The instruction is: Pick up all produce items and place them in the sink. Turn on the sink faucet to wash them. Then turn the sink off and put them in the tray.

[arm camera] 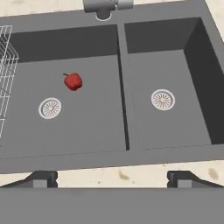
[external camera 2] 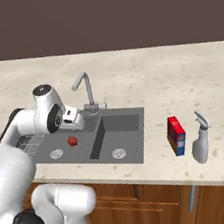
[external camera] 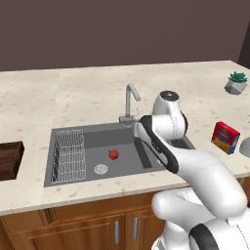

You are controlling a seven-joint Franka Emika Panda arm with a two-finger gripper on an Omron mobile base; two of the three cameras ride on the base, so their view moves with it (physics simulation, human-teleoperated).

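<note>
The one produce item I see, a small round red fruit (external camera: pixel 113 155) (external camera 2: pixel 72 140) (arm camera: pixel 73 81), lies on the floor of the sink's left basin, just behind the round drain (arm camera: pixel 50 108). The dark grey double sink (external camera: pixel 146 163) (external camera 2: pixel 138 125) (arm camera: pixel 122 109) is dry. At its back rim stands the sink faucet (external camera: pixel 129 100) (external camera 2: pixel 86 90), with no water running. My gripper (arm camera: pixel 113 179) hovers open and empty above the sink, and its fingertips (arm camera: pixel 43 178) stand wide apart. The brown tray (external camera: pixel 10 158) sits at the counter's far left.
A wire rack (external camera: pixel 68 156) (arm camera: pixel 6 65) fills the left end of the left basin. A red, blue and yellow box (external camera: pixel 225 137) (external camera 2: pixel 176 135) and a spray bottle (external camera 2: pixel 202 144) stand right of the sink. A potted plant (external camera: pixel 237 84) is at the back right.
</note>
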